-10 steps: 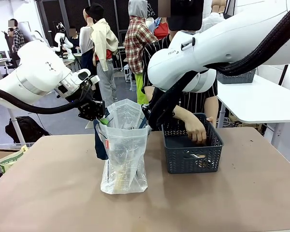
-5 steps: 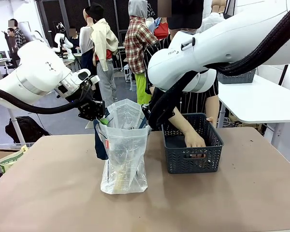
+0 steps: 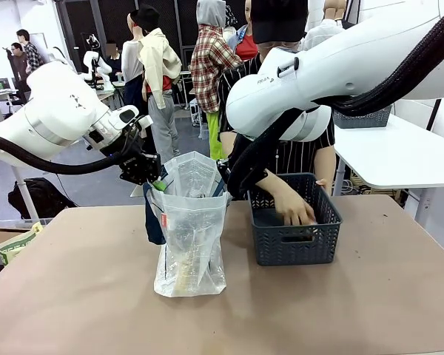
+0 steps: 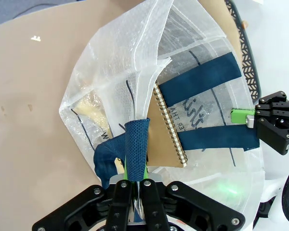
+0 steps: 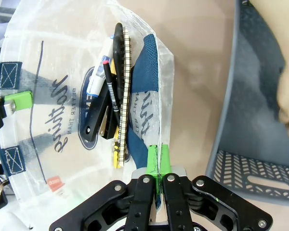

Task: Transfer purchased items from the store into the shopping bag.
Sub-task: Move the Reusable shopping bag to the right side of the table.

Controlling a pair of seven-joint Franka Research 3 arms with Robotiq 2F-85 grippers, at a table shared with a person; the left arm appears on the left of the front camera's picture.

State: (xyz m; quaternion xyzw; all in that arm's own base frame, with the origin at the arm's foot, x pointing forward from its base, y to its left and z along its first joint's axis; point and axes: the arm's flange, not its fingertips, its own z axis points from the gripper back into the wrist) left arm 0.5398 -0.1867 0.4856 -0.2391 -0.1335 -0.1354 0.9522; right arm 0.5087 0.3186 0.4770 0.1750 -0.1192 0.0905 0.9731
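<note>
The shopping bag stands open on the table, held by both grippers. My left gripper is shut on its blue handle strap at the left rim. My right gripper is shut on the opposite rim. Inside the shopping bag lie a spiral notebook, a black stapler-like item, a pen and a pale yellowish item. The store, a dark lattice basket, stands right of the bag. A person's hand reaches down into it; what it holds is hidden.
The person stands at the far side behind the basket. My right arm's large white link hangs above the basket. Bare brown table lies in front of and beside the bag. A white table stands at the right.
The person's hand has shifted a little lower and leftward inside the basket. Both grippers and the bag have stayed still.
</note>
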